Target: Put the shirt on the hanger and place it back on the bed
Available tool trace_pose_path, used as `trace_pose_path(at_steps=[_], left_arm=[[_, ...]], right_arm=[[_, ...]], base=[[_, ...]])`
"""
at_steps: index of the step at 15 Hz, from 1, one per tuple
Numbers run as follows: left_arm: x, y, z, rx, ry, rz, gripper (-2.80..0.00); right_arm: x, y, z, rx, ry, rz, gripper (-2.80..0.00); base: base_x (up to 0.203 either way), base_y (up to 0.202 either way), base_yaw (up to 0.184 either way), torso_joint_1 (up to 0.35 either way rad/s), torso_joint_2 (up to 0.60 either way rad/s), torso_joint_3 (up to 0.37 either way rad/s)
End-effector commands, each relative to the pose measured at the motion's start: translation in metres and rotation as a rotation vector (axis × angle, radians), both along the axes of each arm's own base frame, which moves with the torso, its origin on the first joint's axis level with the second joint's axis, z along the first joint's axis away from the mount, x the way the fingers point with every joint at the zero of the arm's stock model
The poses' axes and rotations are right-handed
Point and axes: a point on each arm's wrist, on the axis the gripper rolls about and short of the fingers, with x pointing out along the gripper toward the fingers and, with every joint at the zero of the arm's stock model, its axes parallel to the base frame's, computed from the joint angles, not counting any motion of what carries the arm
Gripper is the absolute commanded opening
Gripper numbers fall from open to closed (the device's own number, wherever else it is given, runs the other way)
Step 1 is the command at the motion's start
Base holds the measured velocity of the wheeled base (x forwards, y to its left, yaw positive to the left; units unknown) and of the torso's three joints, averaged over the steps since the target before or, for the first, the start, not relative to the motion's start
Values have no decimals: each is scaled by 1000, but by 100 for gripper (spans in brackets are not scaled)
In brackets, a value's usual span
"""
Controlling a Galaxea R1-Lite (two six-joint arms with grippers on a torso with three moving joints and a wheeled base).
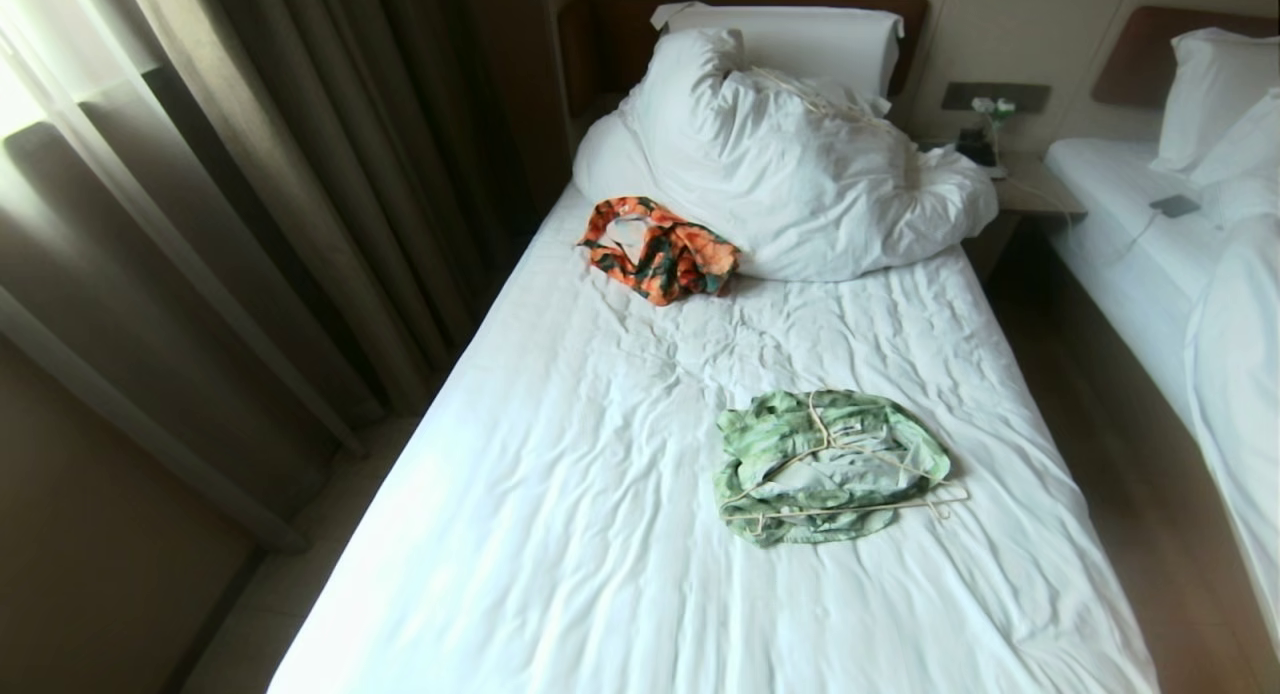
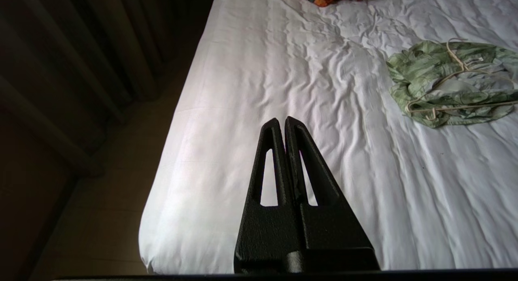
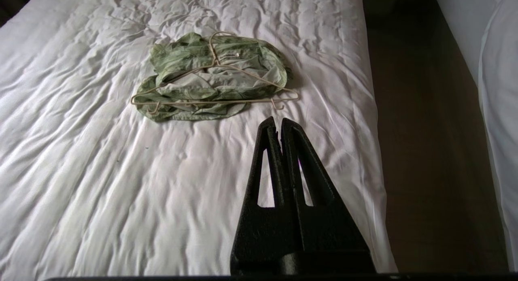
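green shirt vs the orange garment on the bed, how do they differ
The shirt is light green with a leaf print; the orange garment is orange, black and teal. The shirt lies mid-bed with the hanger on top; the garment lies bare against the duvet. The shirt spreads wider. Both are crumpled on the bed.

Shirt (image 1: 790, 444) lt green leaf print; hanger (image 1: 850, 509) cream; garment (image 1: 665, 254) orange/black/teal.

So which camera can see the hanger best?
The right wrist view: the whole hanger lies on top of the green shirt, hook and bar clear. The head view shows it whole too, but smaller. In the left wrist view it runs off the picture's edge.
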Motion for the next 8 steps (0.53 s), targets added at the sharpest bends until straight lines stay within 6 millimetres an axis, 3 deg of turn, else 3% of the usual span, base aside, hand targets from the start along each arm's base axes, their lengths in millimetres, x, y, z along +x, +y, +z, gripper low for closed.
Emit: trace_pose_path(at_steps=[1,8], left_arm=[[0,0,0,0,3,0,-280],[0,0,0,0,3,0,-280]], right_arm=[[0,0,0,14,1,-2,-280],[0,0,0,17,-1,-5,-280]], base=[[0,0,0,0,0,0],[0,0,0,0,0,0]])
